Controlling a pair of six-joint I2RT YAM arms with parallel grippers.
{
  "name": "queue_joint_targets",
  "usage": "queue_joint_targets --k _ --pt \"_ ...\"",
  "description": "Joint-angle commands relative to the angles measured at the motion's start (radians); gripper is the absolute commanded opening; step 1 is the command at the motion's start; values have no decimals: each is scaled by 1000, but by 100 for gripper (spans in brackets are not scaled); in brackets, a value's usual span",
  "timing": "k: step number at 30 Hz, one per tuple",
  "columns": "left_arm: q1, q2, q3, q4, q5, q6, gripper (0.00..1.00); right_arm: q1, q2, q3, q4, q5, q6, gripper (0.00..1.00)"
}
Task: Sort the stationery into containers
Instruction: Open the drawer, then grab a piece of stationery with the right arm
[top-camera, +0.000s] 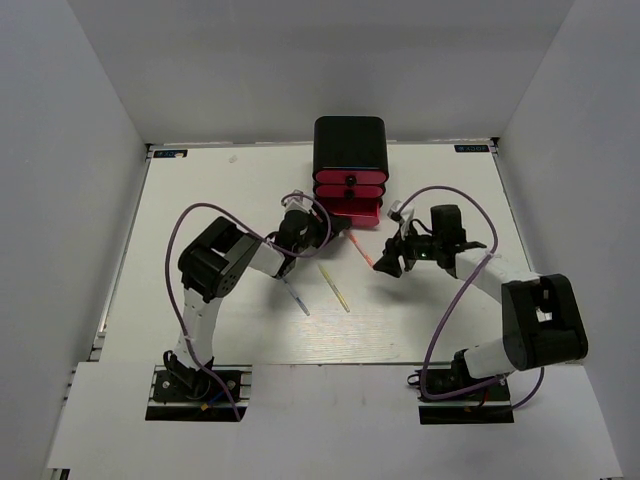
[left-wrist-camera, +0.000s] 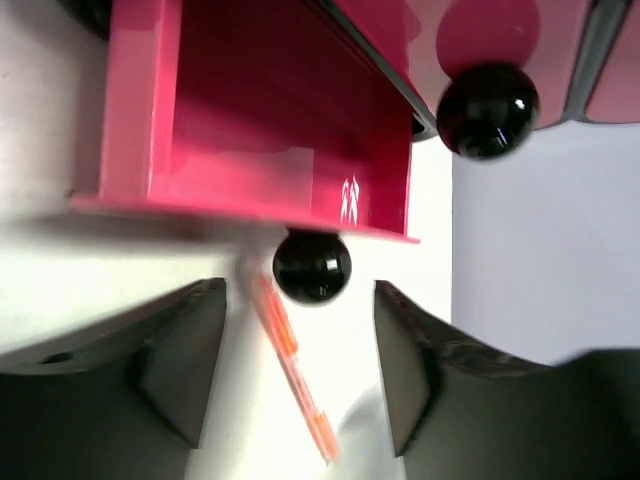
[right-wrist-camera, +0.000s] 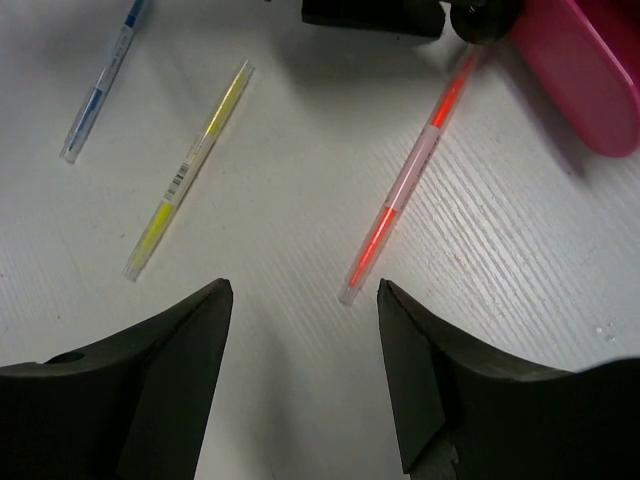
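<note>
Pink bottom drawer (left-wrist-camera: 250, 130) of the black cabinet (top-camera: 349, 135) stands pulled out, its round knob (left-wrist-camera: 312, 265) just ahead of the left pincer (left-wrist-camera: 300, 300), which is released and empty. The right pincer (right-wrist-camera: 305, 288) hangs spread and empty over the desk (top-camera: 200, 200), just beside the orange pen (right-wrist-camera: 405, 190). A yellow pen (right-wrist-camera: 190, 170) and a blue pen (right-wrist-camera: 98, 85) lie apart nearby.

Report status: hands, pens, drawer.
Left hand open at knob of bottom drawer, pulled out. Right hand open over orange pen. Yellow pen, blue pen loose on table. No obstruction seen.
</note>
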Motion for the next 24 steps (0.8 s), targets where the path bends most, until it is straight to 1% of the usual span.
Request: queue_joint_targets --k 1,5,7,8,10,11,12,15,16,17,18,19,20,21,24 --pt "0 -119 -42 -26 5 16 71 40 26 55 -27 53 -21 66" --pt "0 -219 -102 -77 5 38 73 80 54 81 -20 153 13 66" --pt "0 -297 -162 -141 -4 64 73 107 80 101 -18 211 17 66" --pt "0 -328 -177 -142 -4 75 73 113 86 114 -19 220 16 66" --pt "0 -390 -203 -207 -15 111 73 141 106 130 -32 269 17 66" --pt "0 -424 -226 -241 -27 124 73 150 124 148 -33 317 25 66" --pt "0 -494 -240 -294 -40 151 73 156 130 156 -30 332 36 66" --pt "0 -610 -286 -399 -66 191 75 179 172 194 -39 375 24 66" --pt "0 -688 -297 -472 -84 223 76 185 192 213 -42 383 21 66" --pt "0 -725 -312 -517 -98 237 79 205 213 231 -44 412 13 66" --pt "0 -762 -321 -558 -125 249 79 211 225 249 -43 441 14 66" --pt "0 -797 -331 -635 -139 250 79 221 247 257 -74 467 16 65" --pt "0 -869 -353 -670 -171 250 80 234 265 274 -87 483 16 65" --pt "0 -904 -364 -704 -188 250 82 239 272 288 -87 528 14 65" --pt "0 -1039 -424 -834 -239 215 83 268 325 308 -111 588 7 62"
